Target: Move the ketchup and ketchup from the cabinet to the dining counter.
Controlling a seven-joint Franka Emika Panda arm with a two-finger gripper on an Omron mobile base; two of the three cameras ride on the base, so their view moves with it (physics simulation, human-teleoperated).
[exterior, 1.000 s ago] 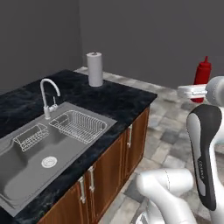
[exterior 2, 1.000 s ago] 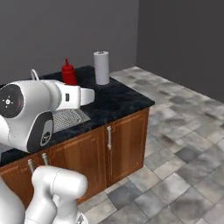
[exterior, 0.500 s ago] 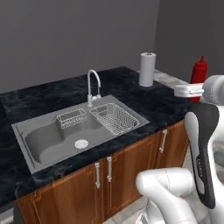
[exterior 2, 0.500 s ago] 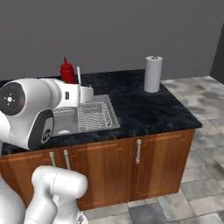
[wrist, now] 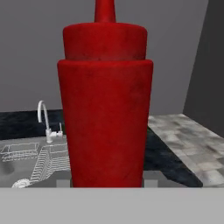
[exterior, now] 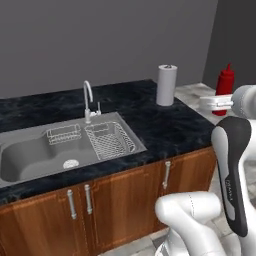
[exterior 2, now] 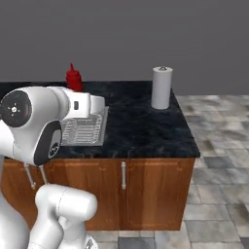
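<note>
In the hand view an all-red ketchup (wrist: 105, 105) stands upright very near the camera and covers the middle of the frame; the tip of its cone is cut off by the top edge and its base is hidden behind the lower band. The gripper (wrist: 106, 179) shows only two small grey finger tips (wrist: 64, 181), one at each lower side of the bottle, so it seems to hold the ketchup between them, but the contact itself is not clear. In the left base view the same bottle (exterior: 224, 90) is at the right edge, upright above the white hand, with its lower part hidden by the hand and the fingers not possible to see. In the right base view it (exterior 2: 73, 79) rises at the upper left behind the white arm, which covers its base. Further away lies the dining counter (exterior: 165, 125), black with pale veins, cut off at the left edge of the left base view. In it sits the steel sink (exterior: 30, 155) with two wire baskets (exterior: 107, 140) and a curved tap (exterior: 88, 100); in the right base view the arm hides most of the sink. A white paper towel roll (exterior 2: 161, 87) stands upright near the far right corner of the counter. Below are brown wooden doors (exterior 2: 146, 189) with silver handles, and at the right a grey tiled floor (exterior 2: 223, 160).
</note>
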